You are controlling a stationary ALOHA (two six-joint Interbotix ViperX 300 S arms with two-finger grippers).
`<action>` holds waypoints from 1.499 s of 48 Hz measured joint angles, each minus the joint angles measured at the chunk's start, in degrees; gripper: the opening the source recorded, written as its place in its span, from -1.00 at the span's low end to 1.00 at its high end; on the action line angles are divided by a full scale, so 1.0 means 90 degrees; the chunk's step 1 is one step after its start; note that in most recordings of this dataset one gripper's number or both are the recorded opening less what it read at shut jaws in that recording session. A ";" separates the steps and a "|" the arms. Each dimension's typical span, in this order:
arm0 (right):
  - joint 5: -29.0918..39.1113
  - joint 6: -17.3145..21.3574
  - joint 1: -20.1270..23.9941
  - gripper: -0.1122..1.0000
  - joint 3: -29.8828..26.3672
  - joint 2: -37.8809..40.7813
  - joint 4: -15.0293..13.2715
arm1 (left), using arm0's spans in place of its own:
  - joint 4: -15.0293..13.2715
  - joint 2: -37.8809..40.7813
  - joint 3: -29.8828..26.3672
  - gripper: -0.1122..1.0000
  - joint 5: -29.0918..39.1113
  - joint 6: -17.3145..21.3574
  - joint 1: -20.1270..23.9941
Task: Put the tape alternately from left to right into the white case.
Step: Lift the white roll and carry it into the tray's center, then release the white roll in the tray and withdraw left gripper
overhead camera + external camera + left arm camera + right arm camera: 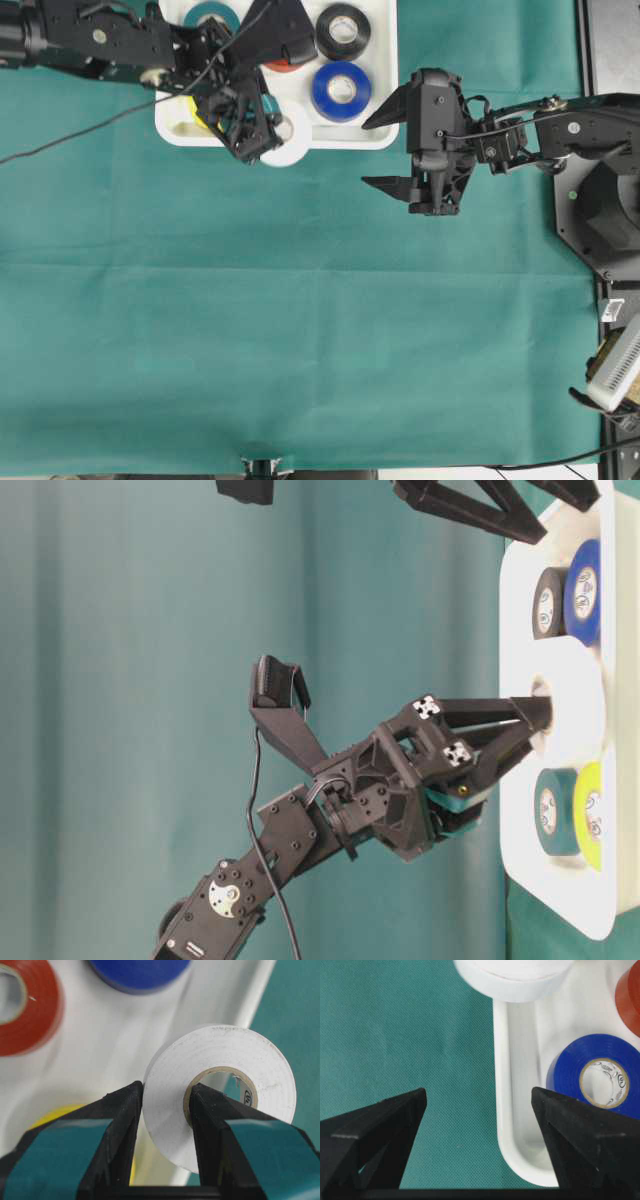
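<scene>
Overhead view: five rolls of tape already lie in the white case (pixel 375 135), which sits at the far edge of the green cloth (pixel 300 330). The black roll (pixel 343 32) and blue roll (pixel 341 91) are clear; the teal roll, red roll (pixel 279 65) and yellow roll (pixel 200 118) are partly hidden by the arm. The sixth, the white roll (pixel 289 146), hangs over the case's near rim in the left gripper (pixel 258 140). The right gripper (pixel 392 150) waits beside the case's right edge, jaws spread and empty. No rolls lie on the cloth.

Table-level view: the white roll sits above the case's middle, not yet set down.

Left wrist view: jaws pinch the white roll's wall, one finger (pixel 212 1125) through the core, the other outside.

Right wrist view: the blue roll lies in the case's corner.

Judgement: only the release of the last roll remains.

Surface: a creased green cloth over the table; no room detail is legible beyond it.
</scene>
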 measured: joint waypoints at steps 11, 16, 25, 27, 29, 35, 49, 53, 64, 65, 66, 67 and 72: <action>0.0000 0.0000 0.0000 0.68 0.0000 0.0000 0.0000 | 0.0000 -0.0010 0.0000 -0.30 -0.0049 0.0010 0.0234; 0.0000 0.0000 0.0000 0.68 -0.0010 0.0000 0.0000 | 0.0000 0.0000 0.0000 -0.30 -0.0049 0.0010 0.0352; 0.0000 -0.0010 -0.0010 0.68 0.0000 0.0000 0.0010 | 0.0000 0.0000 0.0000 -0.30 -0.0205 0.0020 0.0508; 0.0000 0.0000 0.0000 0.68 0.0000 0.0000 0.0000 | 0.0000 -0.0010 0.0000 -0.30 -0.0264 0.0010 0.0537; 0.0000 0.0000 0.0000 0.68 0.0000 0.0000 0.0010 | 0.0000 -0.0010 0.0000 -0.30 -0.0303 0.0010 0.0547; 0.0000 0.0000 -0.0010 0.68 0.0000 0.0000 0.0010 | 0.0000 0.0000 0.0000 -0.30 -0.0410 0.0020 0.0566; 0.0000 0.0029 0.0000 0.68 0.0000 0.0000 0.0000 | 0.0000 0.0176 0.0000 -0.30 -0.0420 0.0020 0.0576; 0.0000 0.0029 0.0000 0.68 0.0000 0.0000 0.0010 | 0.0000 0.0186 0.0000 -0.29 -0.0430 0.0039 0.0576; 0.0000 0.0029 -0.0010 0.68 0.0000 0.0000 0.0000 | 0.0000 0.0176 0.0000 0.39 -0.0439 0.0615 0.0557; 0.0000 0.0029 -0.0010 0.68 0.0000 0.0000 0.0000 | 0.0000 0.0186 0.0000 0.49 -0.0439 0.0635 0.0547; 0.0000 0.0029 -0.0010 0.68 0.0000 0.0000 0.0000 | 0.0000 0.0176 0.0000 0.60 -0.0439 0.0654 0.0537; 0.0000 0.0029 -0.0010 0.68 0.0000 0.0000 0.0000 | -0.0010 0.0186 0.0000 0.71 -0.0449 0.0654 0.0527; 0.0000 0.0029 0.0000 0.68 0.0000 0.0000 0.0010 | 0.0000 0.0176 0.0000 0.93 -0.0449 0.0664 0.0488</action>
